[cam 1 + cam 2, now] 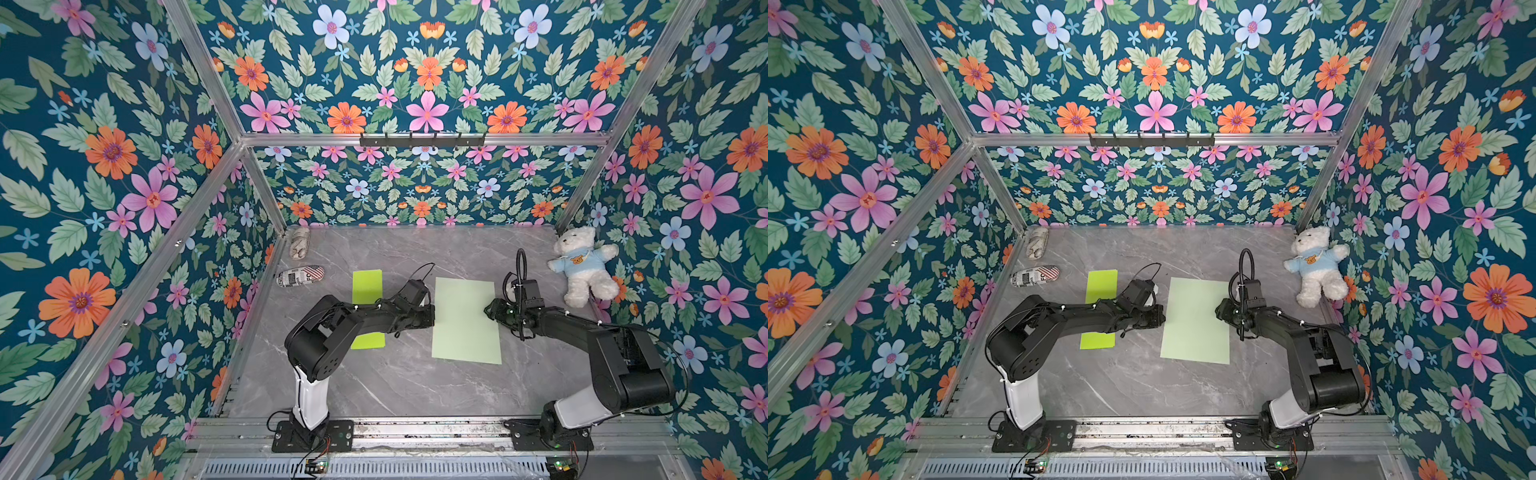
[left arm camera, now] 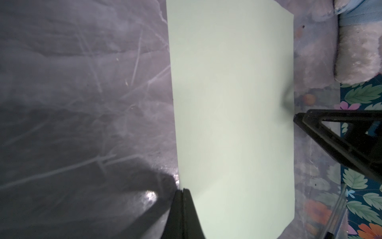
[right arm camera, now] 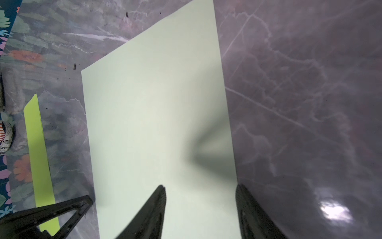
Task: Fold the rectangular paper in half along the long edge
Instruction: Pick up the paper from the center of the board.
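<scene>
Beside flat paper (image 1: 465, 324), left end effector (image 2: 183, 190) clenched, right end effector (image 3: 201, 186) parted astride its edge.

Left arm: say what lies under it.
A bright green paper lies on the table under the left arm; both ends show, but the arm covers its middle.

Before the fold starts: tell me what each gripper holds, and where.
Right gripper is open astride the paper's long edge, holding nothing. Left gripper is shut at the opposite edge; whether it pinches the paper cannot be told.
</scene>
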Tool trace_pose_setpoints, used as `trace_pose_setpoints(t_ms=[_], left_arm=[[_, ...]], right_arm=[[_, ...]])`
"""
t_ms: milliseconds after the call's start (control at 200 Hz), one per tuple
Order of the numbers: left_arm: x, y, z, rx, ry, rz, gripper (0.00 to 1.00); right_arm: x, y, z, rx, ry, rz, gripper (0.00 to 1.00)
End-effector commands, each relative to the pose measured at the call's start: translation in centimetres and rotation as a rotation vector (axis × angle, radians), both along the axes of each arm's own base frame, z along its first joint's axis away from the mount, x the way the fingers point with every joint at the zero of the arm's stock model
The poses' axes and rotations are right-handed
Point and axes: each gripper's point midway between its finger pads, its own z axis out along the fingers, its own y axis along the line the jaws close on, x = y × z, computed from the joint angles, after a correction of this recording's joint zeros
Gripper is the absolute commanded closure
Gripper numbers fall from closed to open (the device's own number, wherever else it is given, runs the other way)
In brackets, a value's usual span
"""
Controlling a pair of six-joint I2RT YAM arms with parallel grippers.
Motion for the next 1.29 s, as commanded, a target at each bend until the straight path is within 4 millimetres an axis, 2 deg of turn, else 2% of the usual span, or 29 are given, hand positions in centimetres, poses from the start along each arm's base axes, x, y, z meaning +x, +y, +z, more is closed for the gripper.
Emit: trace_pose_setpoints(t_ms=[0,345,725,920,1290], left_arm=[[0.4,-0.2,0.5,-0.005,-0.020,-0.002,1.00],[1.7,-0.2,0.8,0.039,-0.059,-0.026,1.00],[2.1,-0.1,-1.1,0.059,-0.039,-0.039,1.00],[1.5,0.2,-1.6,0.057,-0.022,-0.042,1.00],[0.2,1.6,-2.5,0.100,-0.003,-0.048,1.00]], right_arm=[[-2.5,-0.6,-1.8,-0.034,0.124,-0.007,0.43],[-2.8,-1.1,-1.5,-0.059,0.127,-0.010,0.41],[-2.9,-1.2,-1.9,-0.067,0.141,-0.009,0.40],[-2.8,-0.4,-1.7,-0.028,0.133,0.011,0.39],[-2.8,2.2,-1.4,0.134,0.098,0.069,0.38]])
